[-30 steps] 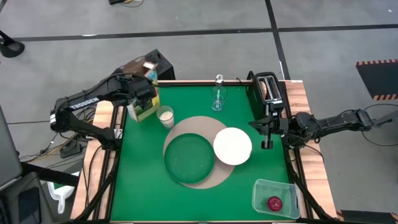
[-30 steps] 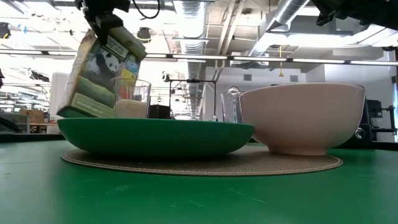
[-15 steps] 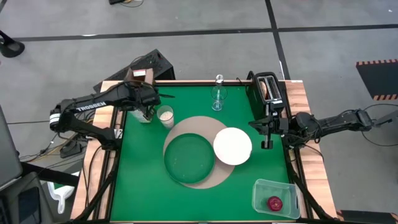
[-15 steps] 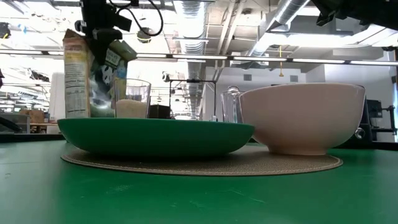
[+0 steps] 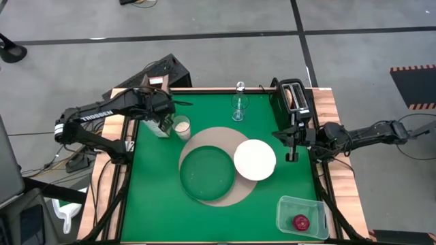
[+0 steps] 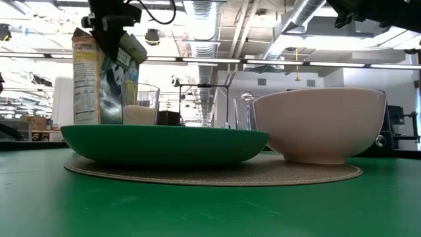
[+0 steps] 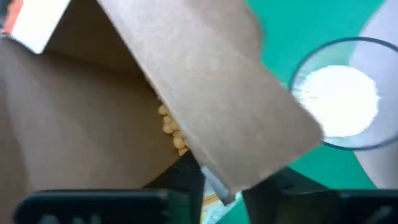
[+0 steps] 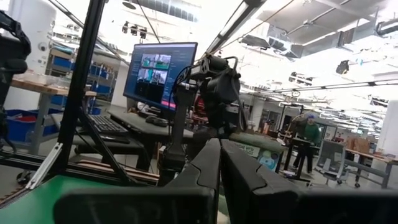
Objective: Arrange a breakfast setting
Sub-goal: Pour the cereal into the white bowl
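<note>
Since a second ago we have swung the cereal box (image 5: 159, 122) from its tilt back to upright, and it now stands just beside the milk glass (image 5: 181, 126) at the far left of the table (image 5: 204, 218). Our left gripper (image 5: 158, 107) sits over the top of the box, fingers letting go of its open top edge; the left wrist view shows the brown flap (image 7: 211, 106), cereal (image 7: 171, 127) inside, and the milk glass just beyond. Toward the table's middle from that gripper lies the mat (image 5: 219, 133), with the green plate (image 5: 206, 174) on it and the white bowl (image 5: 255, 160) touching the plate's side. Our right gripper (image 5: 293, 146) hangs just beside the bowl, in front of the toaster (image 5: 294, 96), its fingers slightly open on nothing. The stemmed glass (image 5: 238, 107) stands beyond the mat. Near the right arm's front corner, a clear tub (image 5: 302, 216) holds the red fruit (image 5: 300, 222).
</note>
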